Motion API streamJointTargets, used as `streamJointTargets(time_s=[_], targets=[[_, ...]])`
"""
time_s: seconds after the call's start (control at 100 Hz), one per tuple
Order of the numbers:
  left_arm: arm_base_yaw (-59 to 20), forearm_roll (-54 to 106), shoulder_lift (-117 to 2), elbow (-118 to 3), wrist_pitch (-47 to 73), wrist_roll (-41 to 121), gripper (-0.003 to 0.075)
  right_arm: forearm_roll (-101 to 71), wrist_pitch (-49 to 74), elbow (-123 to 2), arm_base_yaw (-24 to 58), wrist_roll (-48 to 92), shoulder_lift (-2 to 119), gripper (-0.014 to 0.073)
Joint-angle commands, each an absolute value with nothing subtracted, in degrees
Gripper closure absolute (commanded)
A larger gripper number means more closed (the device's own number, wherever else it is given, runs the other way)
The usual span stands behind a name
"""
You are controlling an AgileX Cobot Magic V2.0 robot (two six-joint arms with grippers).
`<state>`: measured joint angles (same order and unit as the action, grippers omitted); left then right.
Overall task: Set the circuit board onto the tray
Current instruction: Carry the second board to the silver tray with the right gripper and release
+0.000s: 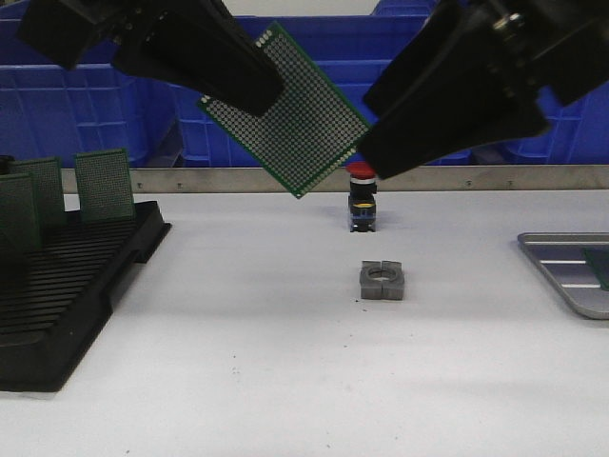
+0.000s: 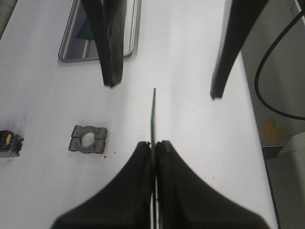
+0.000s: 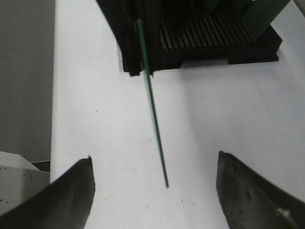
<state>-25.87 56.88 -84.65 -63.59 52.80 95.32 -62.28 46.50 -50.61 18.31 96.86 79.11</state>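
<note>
My left gripper [image 1: 255, 90] is shut on a green perforated circuit board [image 1: 304, 124] and holds it tilted, high above the table's middle. In the left wrist view the board [image 2: 153, 114] shows edge-on, clamped in my left gripper [image 2: 154, 144]. My right gripper [image 1: 366, 157] is open, its fingers either side of the board's right corner without touching it; in the right wrist view the board's edge [image 3: 155, 119] ends midway between the open fingers [image 3: 76, 183]. The silver-grey ribbed tray [image 1: 571, 276] lies at the table's right edge, also in the left wrist view [image 2: 71, 47].
A black slotted rack [image 1: 67, 286] at the left holds more green boards [image 1: 103, 186]. A grey metal clamp block [image 1: 383, 281] and a red-topped push button [image 1: 363, 205] stand mid-table. Blue bins [image 1: 86, 109] line the back behind a metal rail.
</note>
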Motion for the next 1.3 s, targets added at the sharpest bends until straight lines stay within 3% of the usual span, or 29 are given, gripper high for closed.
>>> streamJointTargets(time_s=[0.0,0.11,0.31,0.42,0.57,0.67,0.84,1.04,1.29], targets=[[-26.44,60.66,-82.37,-65.05,53.75,95.36,0.0737,-69.09,45.07,-52.14,19.60,97.52,79.84,0.0115],[-26.44,60.66,-82.37,-65.05,53.73,95.36,0.0737,-71.86,45.08,-52.14,19.67,97.52,81.02,0.0280],[-26.44,60.66,-82.37,-65.05,53.73,95.36,0.0736,-72.11,44.88,-52.14,19.67,97.52,81.04,0.0671],[-26.44,60.66,-82.37,-65.05,53.73,95.36,0.0665,-72.11,45.44,-52.14,19.61,97.46,81.04,0.0658],[-26.44,60.66,-82.37,-65.05,53.39,95.36,0.0353,-71.87,46.99,-52.06,19.56,95.09,81.04,0.0658],[-26.44,60.66,-82.37,-65.05,51.54,95.36,0.0227,-70.30,49.25,-52.06,19.56,90.27,81.04,0.0658],[-26.44,60.66,-82.37,-65.05,50.07,95.36,0.0214,-65.39,51.11,-51.88,17.81,76.74,81.04,0.0658],[-26.44,60.66,-82.37,-65.05,47.79,95.36,0.0214,-63.29,50.48,-50.86,10.08,65.47,81.04,0.0658],[-26.44,60.66,-82.37,-65.05,47.64,95.36,0.0216,-63.34,36.01,-44.21,-4.60,55.54,81.04,0.0658]])
